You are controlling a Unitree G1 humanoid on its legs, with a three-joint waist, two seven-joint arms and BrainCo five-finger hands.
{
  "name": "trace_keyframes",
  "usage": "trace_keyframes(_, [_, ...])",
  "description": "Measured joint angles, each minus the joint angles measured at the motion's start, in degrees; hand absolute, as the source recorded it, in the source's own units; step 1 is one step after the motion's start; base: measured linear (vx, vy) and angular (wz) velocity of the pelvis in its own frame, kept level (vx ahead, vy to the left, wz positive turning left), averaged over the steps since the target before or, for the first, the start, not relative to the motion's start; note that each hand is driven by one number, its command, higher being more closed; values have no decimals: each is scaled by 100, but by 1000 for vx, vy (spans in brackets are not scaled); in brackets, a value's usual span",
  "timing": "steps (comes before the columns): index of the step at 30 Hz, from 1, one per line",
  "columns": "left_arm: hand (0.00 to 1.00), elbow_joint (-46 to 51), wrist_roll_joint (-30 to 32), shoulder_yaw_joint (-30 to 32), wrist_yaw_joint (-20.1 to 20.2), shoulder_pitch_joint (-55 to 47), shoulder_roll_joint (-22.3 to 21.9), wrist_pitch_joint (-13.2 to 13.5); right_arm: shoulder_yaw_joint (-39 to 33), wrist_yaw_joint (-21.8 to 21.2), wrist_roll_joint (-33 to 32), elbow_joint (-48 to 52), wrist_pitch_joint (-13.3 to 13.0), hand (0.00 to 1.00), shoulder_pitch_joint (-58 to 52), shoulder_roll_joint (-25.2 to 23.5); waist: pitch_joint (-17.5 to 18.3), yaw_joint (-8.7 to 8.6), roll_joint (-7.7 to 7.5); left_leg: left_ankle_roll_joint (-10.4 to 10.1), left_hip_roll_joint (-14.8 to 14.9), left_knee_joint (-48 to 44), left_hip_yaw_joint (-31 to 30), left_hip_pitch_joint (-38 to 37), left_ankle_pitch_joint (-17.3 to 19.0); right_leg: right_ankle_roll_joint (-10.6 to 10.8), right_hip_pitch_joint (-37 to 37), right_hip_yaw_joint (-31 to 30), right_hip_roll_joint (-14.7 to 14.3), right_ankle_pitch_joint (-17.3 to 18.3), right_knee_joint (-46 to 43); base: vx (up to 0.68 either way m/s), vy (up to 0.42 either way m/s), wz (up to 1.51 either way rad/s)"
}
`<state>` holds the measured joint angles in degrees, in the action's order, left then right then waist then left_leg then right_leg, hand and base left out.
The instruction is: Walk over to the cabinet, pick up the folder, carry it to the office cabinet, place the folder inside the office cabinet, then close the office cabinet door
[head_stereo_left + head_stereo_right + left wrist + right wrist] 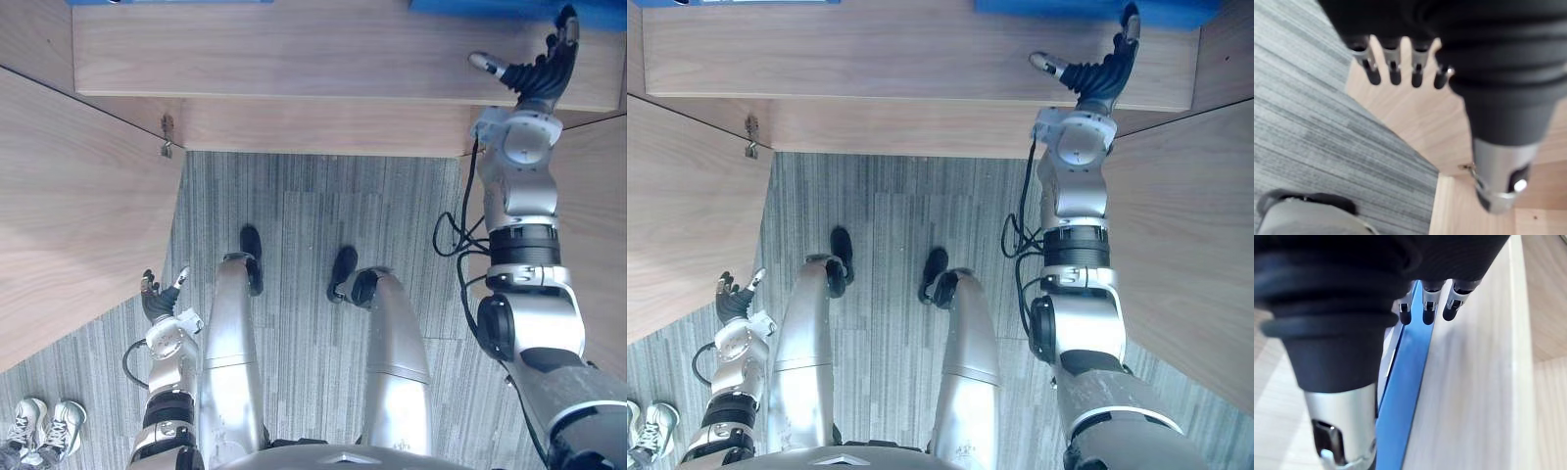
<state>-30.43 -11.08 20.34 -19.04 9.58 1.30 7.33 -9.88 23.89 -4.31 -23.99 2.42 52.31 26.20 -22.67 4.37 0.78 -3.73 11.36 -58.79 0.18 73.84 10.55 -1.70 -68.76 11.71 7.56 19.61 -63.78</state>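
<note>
Folder (1409, 382): blue, thin; prob. light, stiff, slick. Loc.: shelf (294, 59), far right. R hand (537, 76) at its edge, fingers straight, thumb apart. L hand (155, 302) low, fingers relaxed. Best grip: pinch edge.

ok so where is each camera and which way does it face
Left eye view: on the head, looking down at the cabinet shelf and carpet; left hand low, right hand at the blue folder.
Right eye view: beside it, same scene.
Left wrist view: along the left hand, toward carpet and cabinet door.
Right wrist view: along the right hand, fingers by the folder.
Shared: head and right wrist views show the folder.
</note>
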Motion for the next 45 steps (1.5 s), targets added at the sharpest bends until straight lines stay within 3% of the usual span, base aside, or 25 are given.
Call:
trace_keyframes(9, [0, 73, 18, -1, 4, 4, -4, -56, -254, 2, 569, 1357, -9, 0, -1156, -307, -60, -10, -107, 3, 0, -25, -5, -7, -3, 18, -2, -10, 4, 22, -66, -4, 2, 0])
trace_keyframes(15, [0, 359, 335, -35, -4, -66, -8, -52, 125, 43, 1544, 2498, -250, 0, -2167, -582, -111, -17, -199, 10, 7, -11, 77, -77, 0, 20, -5, -88, 4, 27, -97, -14, 7, -2])
trace_keyframes(16, [0, 396, 453, -43, -5, -67, -8, -52, 225, 46, 1781, 2595, -297, 100, -2251, -588, -111, -19, -199, 15, 7, -15, 85, -83, 4, 20, -6, -97, 5, 28, -103, -30, 16, -1])
trace_keyframes(25, [0, 440, 696, -165, -16, -70, 82, -46, 1193, 42, 2679, 2505, -476, 100, -2097, -588, -166, 22, -223, 52, 31, -316, 136, -85, 160, 38, -55, -219, 23, 121, -386, -36, 23, -2])
trace_keyframes(29, [0, 437, 700, -271, -21, -59, 218, -32, 1428, 57, 2911, 2045, -489, 100, -1432, -593, -234, 36, -259, 57, 53, -486, 178, 94, 203, 42, -288, -301, 23, 122, -550, -51, 30, -6])
trace_keyframes(36, [0, 456, 701, -418, -25, -63, 255, 43, 1436, 186, 2938, 1530, -470, 100, -616, -370, -421, 144, -218, 104, 88, -738, 185, 376, 230, 58, -563, -349, 36, 141, -752, -29, 40, -4])
trace_keyframes(45, [0, 733, 693, -607, -27, -321, 281, 210, 1603, 287, 2720, 979, -471, 100, -69, 417, -421, 187, -218, 132, 88, -786, 210, 603, 262, 81, -782, -345, 81, 180, -807, 2, 14, 0])
